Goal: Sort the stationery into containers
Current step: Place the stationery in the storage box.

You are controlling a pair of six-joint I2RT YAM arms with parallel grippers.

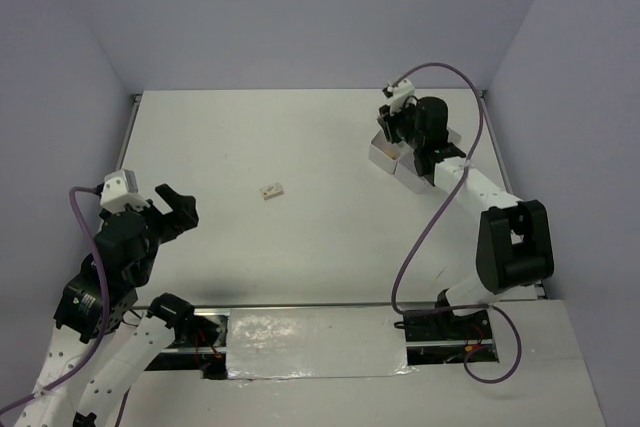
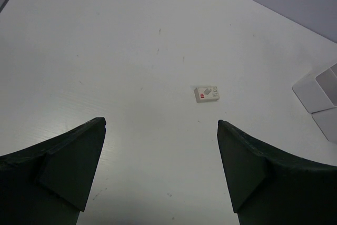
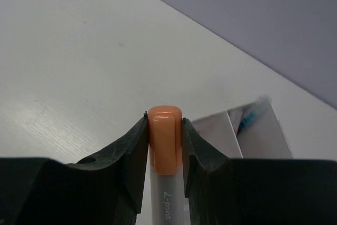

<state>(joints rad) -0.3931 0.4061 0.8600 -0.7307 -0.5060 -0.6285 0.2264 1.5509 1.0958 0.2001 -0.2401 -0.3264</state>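
Far left, raised over the near side of the bench (image 1: 300, 137): left pincer (image 1: 178, 204), jaws spread wide, nothing between them, dark fingers (image 2: 63, 172) apart at the lower corners of the left wrist view. Ahead of it toward the middle, well apart: one small white eraser (image 1: 271, 191), flat on the bench, alone, a red mark on its printed face.

Further right, toward the far right corner: white box (image 1: 382, 155), thin walls and a divider in sight, partly hidden under the right arm in the top view. Inside one compartment, something blue (image 3: 244, 122), too little of it on show to name.

At the box's left side: right pincer (image 3: 165, 125), jaws narrow, clamped on an orange marker (image 3: 165, 140), orange cap between the fingertips, white printed barrel below. Marker off the bench, box just beyond it and to the right in the right wrist view.
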